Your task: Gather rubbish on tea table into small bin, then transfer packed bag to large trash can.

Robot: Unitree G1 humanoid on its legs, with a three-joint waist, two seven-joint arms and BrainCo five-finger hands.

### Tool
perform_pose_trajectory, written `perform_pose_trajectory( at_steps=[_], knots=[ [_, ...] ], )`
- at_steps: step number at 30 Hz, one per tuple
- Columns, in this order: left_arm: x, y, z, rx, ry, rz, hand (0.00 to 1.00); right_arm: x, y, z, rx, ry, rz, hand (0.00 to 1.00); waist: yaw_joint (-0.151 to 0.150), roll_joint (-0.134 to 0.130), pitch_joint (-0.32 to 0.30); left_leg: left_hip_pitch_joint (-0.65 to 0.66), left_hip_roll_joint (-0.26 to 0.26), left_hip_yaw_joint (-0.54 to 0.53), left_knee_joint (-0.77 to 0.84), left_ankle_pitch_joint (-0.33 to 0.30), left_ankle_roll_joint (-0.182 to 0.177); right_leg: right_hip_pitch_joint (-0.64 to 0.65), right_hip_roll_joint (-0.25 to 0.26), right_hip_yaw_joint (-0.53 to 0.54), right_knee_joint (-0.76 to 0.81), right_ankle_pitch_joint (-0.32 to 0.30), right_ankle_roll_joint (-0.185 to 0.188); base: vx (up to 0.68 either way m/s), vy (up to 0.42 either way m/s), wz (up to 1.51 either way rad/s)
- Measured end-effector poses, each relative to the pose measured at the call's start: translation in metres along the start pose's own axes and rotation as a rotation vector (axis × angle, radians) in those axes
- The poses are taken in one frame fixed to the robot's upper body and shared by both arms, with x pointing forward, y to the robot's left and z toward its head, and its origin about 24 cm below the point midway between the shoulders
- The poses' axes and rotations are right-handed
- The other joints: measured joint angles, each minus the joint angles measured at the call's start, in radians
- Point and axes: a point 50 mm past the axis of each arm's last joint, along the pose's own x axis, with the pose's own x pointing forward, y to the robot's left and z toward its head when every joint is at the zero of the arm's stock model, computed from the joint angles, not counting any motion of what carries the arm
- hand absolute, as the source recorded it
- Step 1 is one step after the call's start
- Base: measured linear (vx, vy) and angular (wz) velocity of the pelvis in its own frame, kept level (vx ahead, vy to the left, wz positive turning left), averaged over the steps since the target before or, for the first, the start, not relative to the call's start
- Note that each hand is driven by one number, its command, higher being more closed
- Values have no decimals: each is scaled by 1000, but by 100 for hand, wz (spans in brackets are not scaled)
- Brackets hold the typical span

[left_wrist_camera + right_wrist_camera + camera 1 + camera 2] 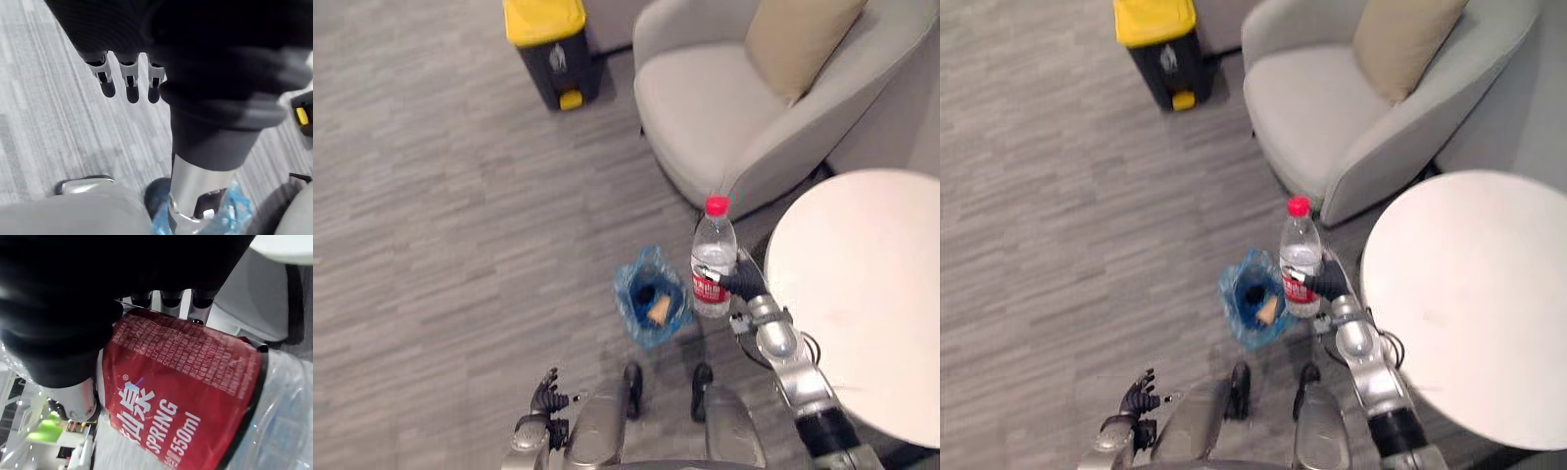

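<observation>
A grey armchair [705,108] fills the upper centre, a round white tea table [862,294] the right side, and a yellow-lidded trash can [553,49] stands upper left. At centre is the blue-bagged small bin [626,291] — the water bottle [713,259] is just right of it, between bin and table. The bottle's long axis runs up the frame, red cap topmost, with the right hand [744,284] grasping its red label. The left hand [546,397] hangs relaxed at the bottom left.

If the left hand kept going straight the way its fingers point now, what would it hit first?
Probably just the grey carpet floor; nothing lies ahead of the left hand, though depth is unclear.
</observation>
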Motion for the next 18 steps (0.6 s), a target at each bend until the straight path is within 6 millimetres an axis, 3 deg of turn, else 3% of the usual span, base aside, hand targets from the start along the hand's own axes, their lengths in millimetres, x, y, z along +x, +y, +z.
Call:
perform_pose_trajectory(
  at_steps=[6, 13, 15, 18],
  knots=[
    [8, -3, 34, -66, -106, 11, 0, 19, -11, 21, -61, -90, -21, 100, 0, 6, 47, -237, 52, 99, 97, 2, -1, -256, -38, 5, 145, -19, -2, -247, -57, 17],
    [13, -14, 121, -161, -397, -5, 0, 52, -36, 75, -107, -280, -132, 100, 29, -7, 127, -542, 121, 141, 220, 15, -5, -565, -40, 3, 273, -20, -8, -129, -57, 4],
    [9, -15, 151, -202, -503, 0, 0, 59, -47, 90, -130, -331, -179, 100, 53, -19, 148, -646, 139, 152, 257, 35, 8, -674, -43, 2, 324, -21, -25, -47, -42, 7],
    [5, -10, 170, -249, -571, 25, 0, 66, -57, 108, -148, -383, -212, 100, 54, -21, 159, -736, 142, 145, 298, 49, 18, -762, -54, -5, 379, -30, -48, -7, -25, 18]
  ],
)
